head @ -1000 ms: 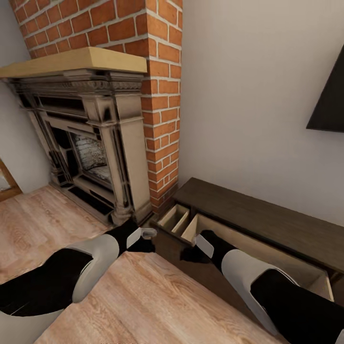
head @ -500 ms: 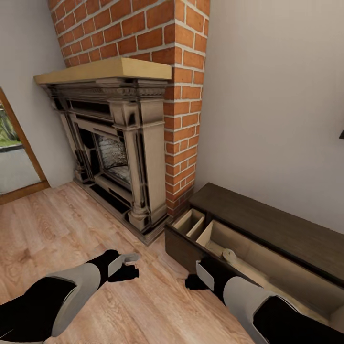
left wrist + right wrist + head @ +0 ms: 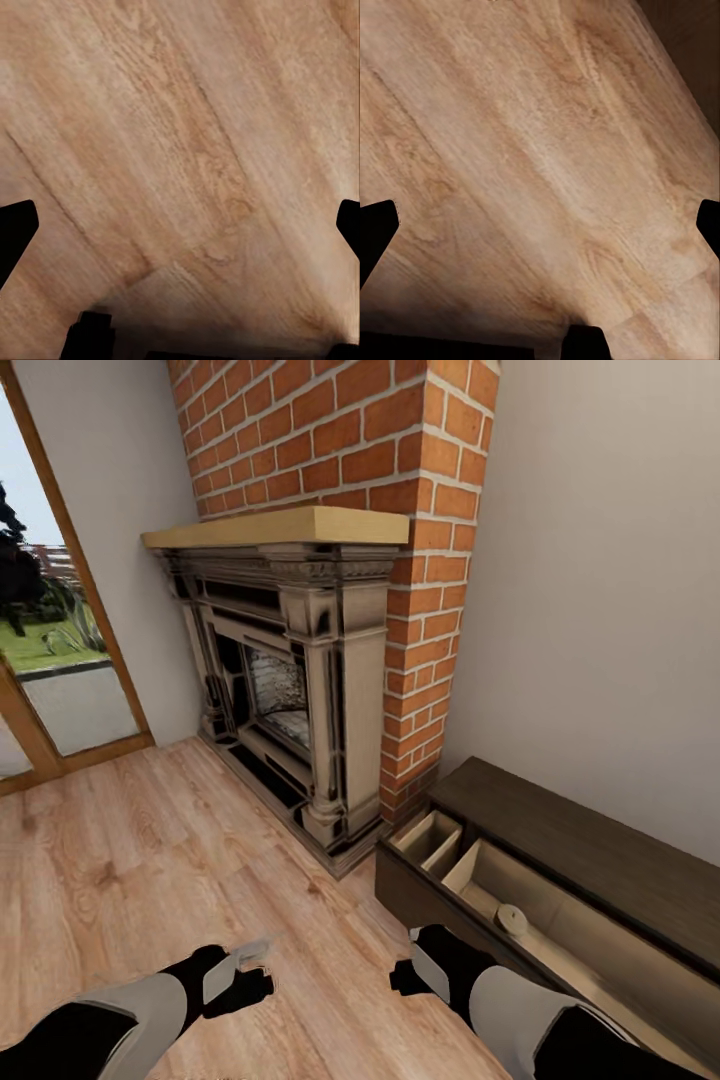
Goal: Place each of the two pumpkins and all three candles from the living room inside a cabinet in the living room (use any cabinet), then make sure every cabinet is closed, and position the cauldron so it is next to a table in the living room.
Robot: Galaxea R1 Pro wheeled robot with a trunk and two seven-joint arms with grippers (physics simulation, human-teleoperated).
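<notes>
Judging by how the arms hang low over the wooden floor (image 3: 150,860), the robot looks to be travelling, probably off to fetch another item, so the base should be steered with both arms tucked and kept clear of the open drawer's corner.

At the left, the left tool (image 3: 250,972) hovers above the floorboards; in its wrist view the dark fingertips (image 3: 16,232) sit at the far edges with bare floor between them, so it is spread wide and carries nothing. Further along stands the fireplace (image 3: 300,690) against the brick chimney (image 3: 400,510). The right tool (image 3: 402,978) hangs just beside the cabinet (image 3: 600,840) front, likewise agape and empty, its fingertips (image 3: 375,232) wide apart over plain floor.

At the right, one candle (image 3: 512,918) lies inside the cabinet's pulled-out drawer, which will need shutting eventually.
</notes>
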